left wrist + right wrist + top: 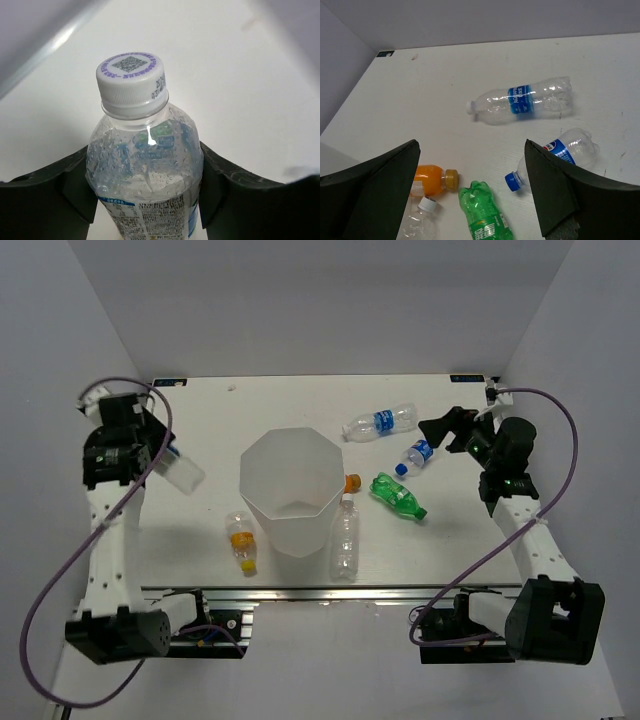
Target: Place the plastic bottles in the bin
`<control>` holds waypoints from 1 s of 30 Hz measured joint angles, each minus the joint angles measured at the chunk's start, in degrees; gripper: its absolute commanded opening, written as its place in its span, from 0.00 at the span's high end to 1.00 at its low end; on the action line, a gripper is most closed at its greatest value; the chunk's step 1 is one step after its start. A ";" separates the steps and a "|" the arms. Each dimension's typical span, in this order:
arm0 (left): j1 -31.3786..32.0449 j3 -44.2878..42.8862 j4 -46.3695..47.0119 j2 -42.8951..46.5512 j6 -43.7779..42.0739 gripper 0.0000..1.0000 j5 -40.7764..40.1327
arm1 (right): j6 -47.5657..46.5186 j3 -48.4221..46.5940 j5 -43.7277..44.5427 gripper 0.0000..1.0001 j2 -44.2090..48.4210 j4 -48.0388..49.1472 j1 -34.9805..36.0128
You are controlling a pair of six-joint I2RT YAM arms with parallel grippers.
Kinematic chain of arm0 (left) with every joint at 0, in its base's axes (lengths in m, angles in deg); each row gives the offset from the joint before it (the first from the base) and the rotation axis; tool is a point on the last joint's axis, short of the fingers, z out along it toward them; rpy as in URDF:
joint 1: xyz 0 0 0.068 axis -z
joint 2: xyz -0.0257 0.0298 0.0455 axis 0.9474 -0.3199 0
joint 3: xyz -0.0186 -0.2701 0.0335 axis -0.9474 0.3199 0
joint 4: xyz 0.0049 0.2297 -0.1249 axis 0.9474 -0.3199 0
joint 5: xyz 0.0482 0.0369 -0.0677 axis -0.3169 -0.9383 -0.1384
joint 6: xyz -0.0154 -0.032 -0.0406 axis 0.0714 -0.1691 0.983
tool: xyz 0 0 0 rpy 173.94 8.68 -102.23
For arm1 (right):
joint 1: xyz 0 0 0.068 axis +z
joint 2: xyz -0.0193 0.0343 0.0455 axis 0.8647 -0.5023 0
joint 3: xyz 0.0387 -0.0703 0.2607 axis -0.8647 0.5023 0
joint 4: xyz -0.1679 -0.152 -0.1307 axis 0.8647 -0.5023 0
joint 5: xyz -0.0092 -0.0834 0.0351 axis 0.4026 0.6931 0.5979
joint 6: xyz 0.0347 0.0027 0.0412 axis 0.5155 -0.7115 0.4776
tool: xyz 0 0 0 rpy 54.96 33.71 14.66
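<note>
My left gripper [145, 187] is shut on a clear plastic bottle [145, 150] with a white cap, its dark fingers [220, 185] pressing both sides. From above, this bottle [183, 473] hangs at the left gripper [160, 455], left of the white bin [290, 530]. Several more bottles lie on the table. These include a clear blue-labelled one [380, 423], a blue-capped one [418, 455], a green one [397, 496], a clear one [345, 537] and an orange-capped one [241, 540]. My right gripper [445, 430] stands open above the blue-capped bottle [560, 152] and the green bottle [482, 210].
An orange bottle [427, 180] lies against the bin's right side, half hidden from above. White walls close in the table at the back and sides. Purple cables loop from both arms.
</note>
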 measured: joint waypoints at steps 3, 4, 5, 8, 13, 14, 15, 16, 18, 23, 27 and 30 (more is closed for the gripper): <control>-0.13 -7.15 8.46 6.73 2.19 1.00 3.96 | -0.57 0.22 -1.99 0.11 2.71 0.11 -0.07; -0.13 -7.37 12.37 9.40 3.23 1.00 6.64 | -0.90 0.22 -2.84 0.11 3.23 0.04 -0.07; -0.15 -6.97 15.69 11.45 4.20 1.00 9.57 | -1.31 0.20 -3.56 0.11 3.56 -0.22 -0.07; 0.76 -6.62 25.66 14.43 6.69 1.00 20.17 | -3.69 0.15 -5.07 0.11 4.02 -3.17 0.35; 18.58 -6.32 32.22 6.99 6.08 0.99 22.01 | -10.80 0.15 -5.22 0.11 3.80 -10.36 1.20; 23.28 -6.54 32.46 4.46 5.20 0.99 21.59 | -12.63 0.15 -5.44 0.11 3.45 -11.10 1.46; 28.00 -6.88 32.09 1.44 4.42 0.99 20.92 | -14.75 0.15 -5.60 0.11 2.91 -11.74 1.95; 31.12 -7.34 31.47 -1.16 3.43 0.98 20.00 | -16.55 0.15 -5.86 0.11 2.05 -12.33 2.23; 36.74 -7.78 29.64 -5.68 1.57 0.86 18.34 | -20.44 0.09 -6.56 0.11 -0.44 -13.86 3.13; 40.11 -6.82 25.46 -7.08 -1.07 0.30 14.86 | -27.17 -0.02 -5.95 0.11 -9.75 -18.99 5.75; 39.93 -6.71 25.64 -3.50 -2.38 0.02 12.57 | -29.18 -0.02 -3.28 0.11 -15.28 -19.67 8.94; 39.95 -8.74 24.79 -2.16 -3.10 0.02 11.61 | -30.32 -0.02 0.04 0.11 -18.82 -19.69 12.59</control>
